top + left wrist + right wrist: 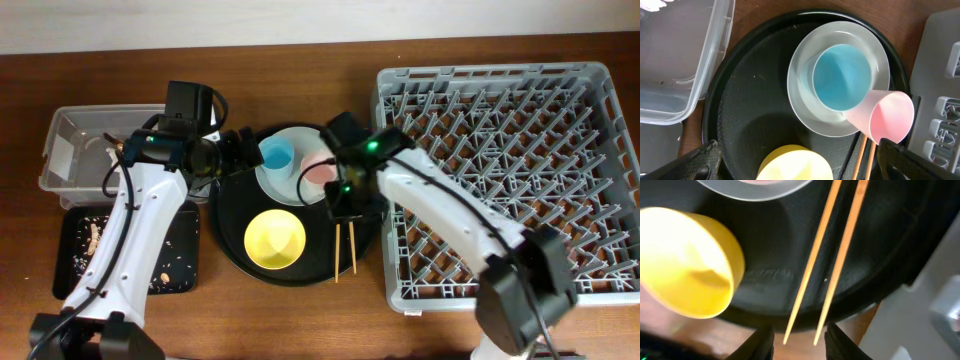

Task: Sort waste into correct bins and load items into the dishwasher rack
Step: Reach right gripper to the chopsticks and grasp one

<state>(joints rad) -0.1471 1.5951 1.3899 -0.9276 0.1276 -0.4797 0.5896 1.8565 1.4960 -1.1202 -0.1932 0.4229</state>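
While lying side by side, chopsticks point(814, 255): well below the right hand's fingers, crossing the round black tray's point(765, 295) rim.
Right hand point(799, 340): fingers apart, well above the sticks, grasping nothing yet.
Yellow bowl point(687, 262): left of that hand, on the tray.
Plate point(805, 110): ahead of it, carrying the blue cup point(842, 77); pink cup point(887, 117) tilted at its edge.
Left hand point(800, 162): released wide, empty, above the tray; clear tub point(680, 75) on its left.
Dishwasher rack point(500, 140): right of the right hand, on the counter point(300, 320).
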